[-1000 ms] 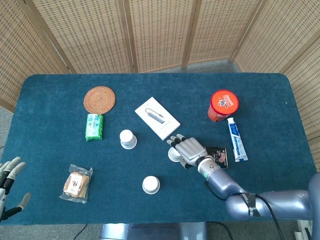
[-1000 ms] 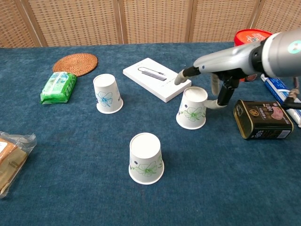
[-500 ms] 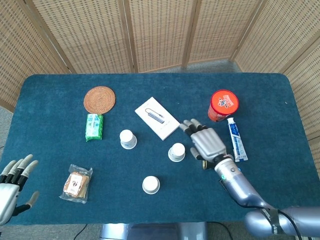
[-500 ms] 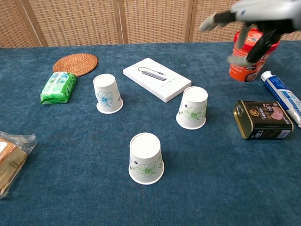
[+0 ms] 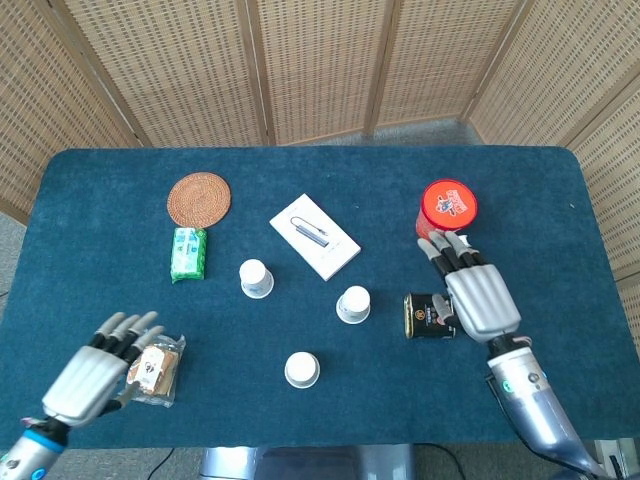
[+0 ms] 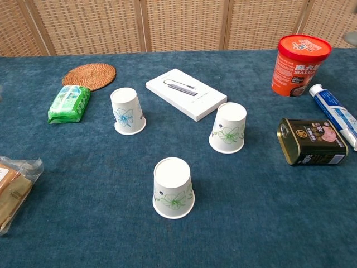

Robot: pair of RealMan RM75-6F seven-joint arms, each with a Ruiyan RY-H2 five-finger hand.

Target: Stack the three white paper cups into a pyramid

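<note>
Three white paper cups with flower prints stand upside down and apart on the blue table. One cup is at the left, one cup at the right, one cup nearest the front. My right hand hovers open, fingers apart, to the right of the cups, over the toothpaste and beside the dark tin. Low at the left, my left hand is open next to the snack packet. A fingertip of my right hand shows at the right edge of the chest view.
A white box lies behind the cups. At the right are a red tub, a dark tin and a toothpaste tube. At the left are a woven coaster, a green packet and a snack packet.
My right hand has let go of the right cup and drawn back to the right, almost leaving the chest view. My left hand has come in from the left edge toward the snack packet.
</note>
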